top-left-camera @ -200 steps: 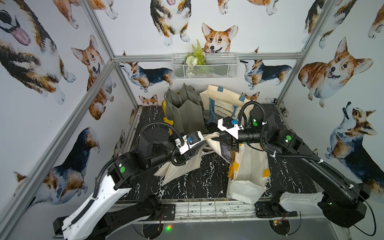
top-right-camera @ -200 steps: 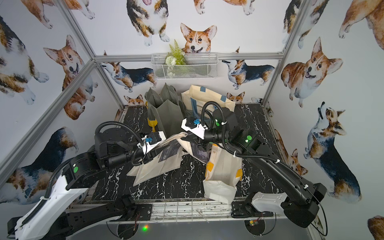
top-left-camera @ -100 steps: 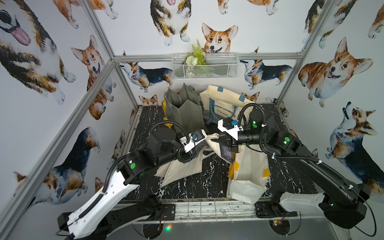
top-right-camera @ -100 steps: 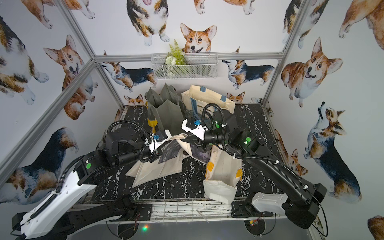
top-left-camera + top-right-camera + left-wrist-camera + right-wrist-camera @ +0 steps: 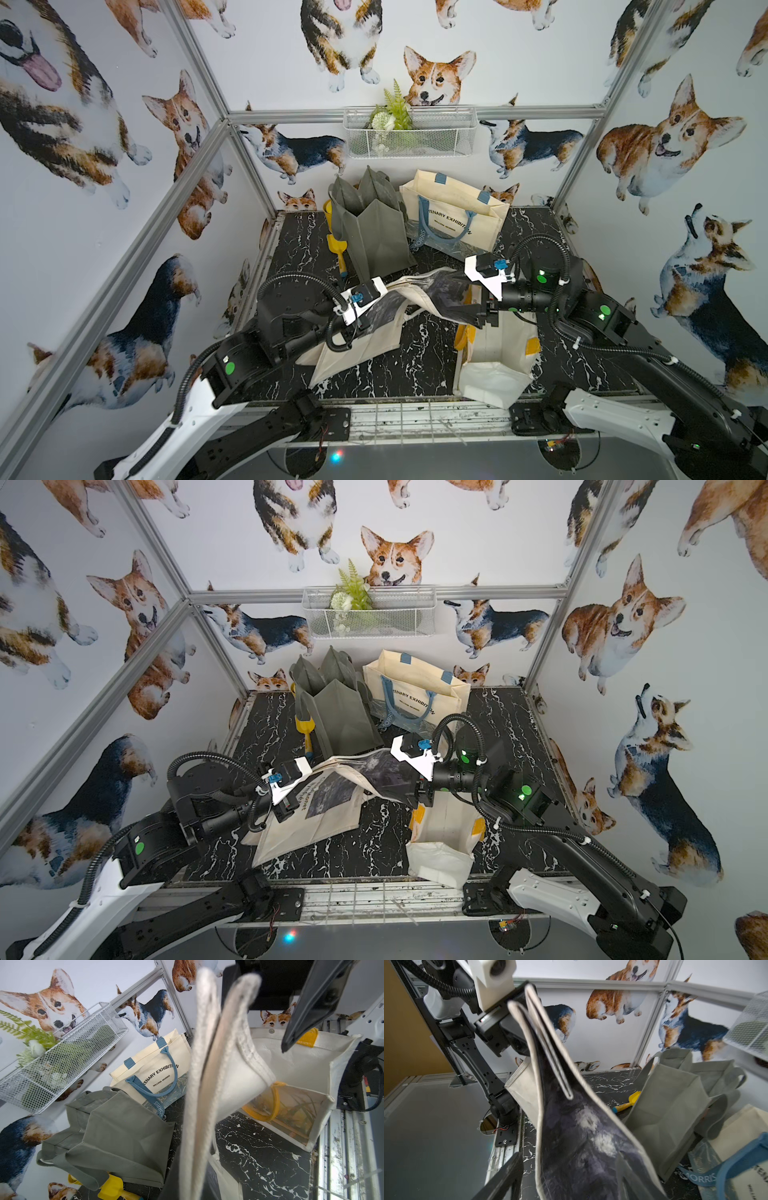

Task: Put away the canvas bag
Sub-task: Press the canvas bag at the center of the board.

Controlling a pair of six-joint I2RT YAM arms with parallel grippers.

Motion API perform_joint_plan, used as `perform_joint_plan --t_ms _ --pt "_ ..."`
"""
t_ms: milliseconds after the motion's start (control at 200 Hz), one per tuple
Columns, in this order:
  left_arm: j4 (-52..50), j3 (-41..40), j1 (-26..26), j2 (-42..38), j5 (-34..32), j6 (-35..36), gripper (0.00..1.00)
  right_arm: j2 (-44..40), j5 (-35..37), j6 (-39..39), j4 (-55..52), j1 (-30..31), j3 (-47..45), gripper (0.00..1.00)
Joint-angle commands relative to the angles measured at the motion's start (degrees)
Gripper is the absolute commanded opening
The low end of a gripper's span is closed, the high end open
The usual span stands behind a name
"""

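Bag hangs slack above the table, one edge pinched in the closed left gripper. The right gripper stands open around its far end. I'd hold that pinch firm and steer the cloth into the tote just beside.

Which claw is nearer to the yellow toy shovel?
Left. The left claw, shut on the printed canvas bag, is close to the shovel handle; the right claw is farther off, open above the yellow-handled bag.

The left claw is clamped tight, the right claw spread wide.
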Motion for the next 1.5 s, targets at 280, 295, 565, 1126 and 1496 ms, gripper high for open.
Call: perform_joint_plan --t_ms 280,295,565,1126,1496 --pt "3.08 1.53 0.05 -2.65 4.3 -1.67 0.0 10.52 -13.86 2.83 12.31 0.41 0.06 0.72" --pt "3.11 1.53 0.05 -2.62 4.66 -1.78 0.0 11.03 -14.23 3.03 12.58 0.46 0.13 0.72" --pt "-0.09 3.66 0.05 -3.32 7.51 -2.14 0.0 11.0 -7.77 1.55 12.32 -0.48 -0.24 0.75" --pt "-5.56 4.52 0.05 -2.85 7.81 1.05 0.0 5.42 1.42 -17.31 -1.93 -0.54 3.23 1.0" --pt "-10.24 7.04 0.05 -0.31 9.55 6.27 0.0 8.48 2.46 -15.25 -4.91 -3.23 10.67 1.0"
